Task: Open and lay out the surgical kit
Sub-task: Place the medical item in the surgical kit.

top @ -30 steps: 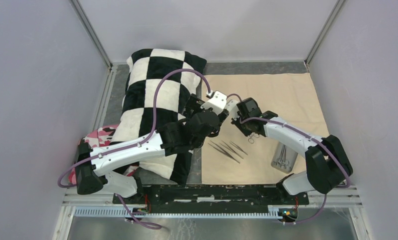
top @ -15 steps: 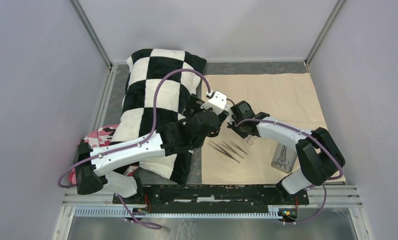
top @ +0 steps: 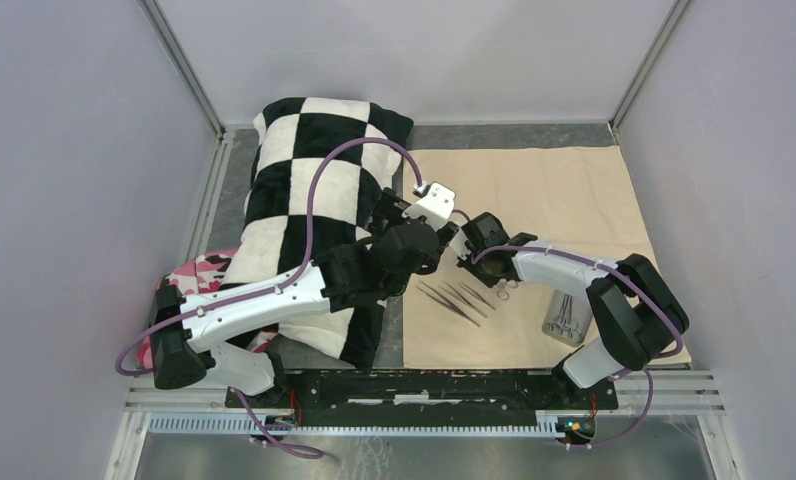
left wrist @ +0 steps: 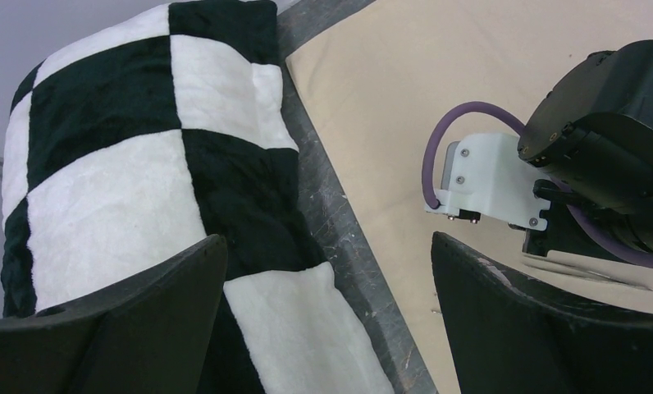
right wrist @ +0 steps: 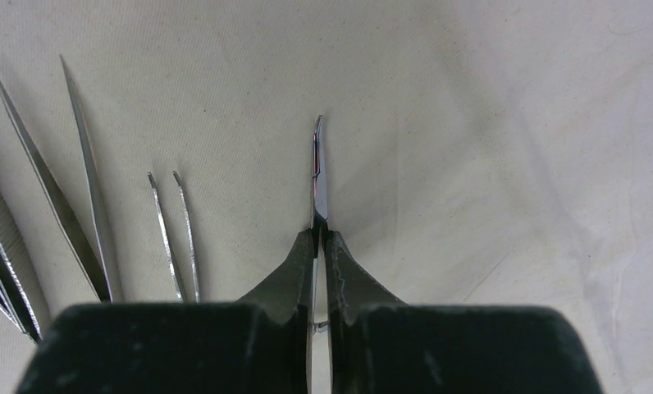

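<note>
My right pincer point(right wrist: 319, 246) grips the forceps point(right wrist: 318, 176) at frame centre, tip over the cloth wrap point(right wrist: 487, 123); my left pincer point(left wrist: 327, 254) gapes wide.

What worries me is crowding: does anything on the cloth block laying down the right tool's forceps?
Nothing visible. The right tool is shut on the forceps, with bare beige cloth beyond their tip; the nearest tweezers lie off to the side, apart.

Left arm point(top: 264, 300) and right arm point(top: 564, 265): white link shells, bulky black joint housings. Purple cable point(top: 319, 190) runs along each. White wrist bracket point(left wrist: 487, 176), flat plate, small dark screws. Right gripper point(right wrist: 319, 240): matte black fingers, wedge-shaped, lightly scuffed.
</note>
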`<state>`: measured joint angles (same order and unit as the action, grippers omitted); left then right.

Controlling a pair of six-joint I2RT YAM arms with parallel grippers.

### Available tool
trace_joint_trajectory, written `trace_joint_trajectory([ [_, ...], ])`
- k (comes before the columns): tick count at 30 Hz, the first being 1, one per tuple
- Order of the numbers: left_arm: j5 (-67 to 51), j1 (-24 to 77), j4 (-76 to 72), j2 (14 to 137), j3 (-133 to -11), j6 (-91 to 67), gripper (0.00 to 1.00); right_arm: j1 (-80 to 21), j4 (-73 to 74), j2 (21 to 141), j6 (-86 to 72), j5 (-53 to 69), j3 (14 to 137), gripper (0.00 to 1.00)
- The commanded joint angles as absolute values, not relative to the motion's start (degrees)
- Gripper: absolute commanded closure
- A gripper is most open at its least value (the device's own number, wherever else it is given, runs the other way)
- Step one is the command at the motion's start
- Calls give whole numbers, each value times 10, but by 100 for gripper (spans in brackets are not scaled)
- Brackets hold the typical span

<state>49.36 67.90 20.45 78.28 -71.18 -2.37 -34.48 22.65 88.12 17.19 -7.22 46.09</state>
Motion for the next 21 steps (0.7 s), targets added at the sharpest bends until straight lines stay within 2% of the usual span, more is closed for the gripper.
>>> trace_joint_trajectory([
  [1, 494, 678, 182, 785, -714, -31, 0, -352, 203, 880, 165, -75, 464, 100],
  [13, 491, 678, 184, 783, -715, -30, 0, -361, 203, 894, 162, -83, 463, 99],
  [21, 488, 678, 183, 782, -715, -31, 0, -361, 221, 879, 142, -88, 477, 83],
])
